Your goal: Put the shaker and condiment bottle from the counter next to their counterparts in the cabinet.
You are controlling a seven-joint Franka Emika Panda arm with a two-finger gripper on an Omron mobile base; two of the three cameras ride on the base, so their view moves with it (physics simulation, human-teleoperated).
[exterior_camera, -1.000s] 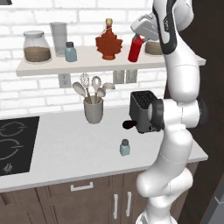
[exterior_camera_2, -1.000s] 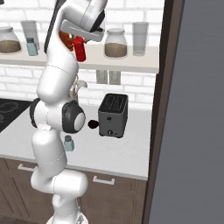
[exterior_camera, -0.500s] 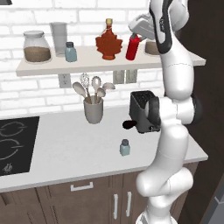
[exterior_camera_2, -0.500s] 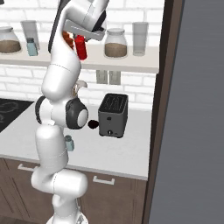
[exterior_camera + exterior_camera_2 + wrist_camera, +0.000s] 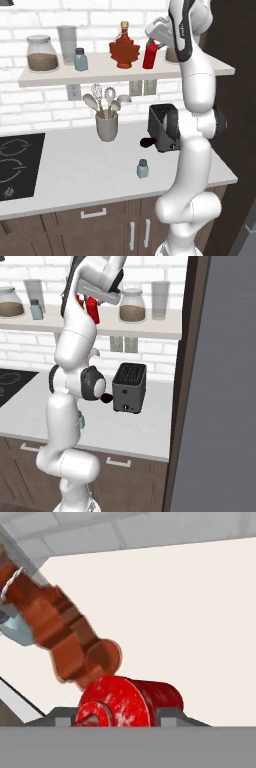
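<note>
gripper (image 5: 156,41) clamping condiment bottle (image 5: 149,54) | sitting upright on cabinet (image 5: 60,76), just right of maple-leaf syrup bottle (image 5: 124,49) | shaker (image 5: 143,169) standing on counter (image 5: 70,172) near toaster (image 5: 163,127)

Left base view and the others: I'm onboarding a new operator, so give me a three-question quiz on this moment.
1. True or false: the gripper is shut on the red condiment bottle.
2. Which thing stands just left of that bottle on the shelf in the left base view? A) glass jar B) maple-leaf syrup bottle C) toaster
3. Fill in: the shaker yet to be moved stands on the ____, in front of the toaster.

Key: 1 true; 2 B; 3 counter.
</note>
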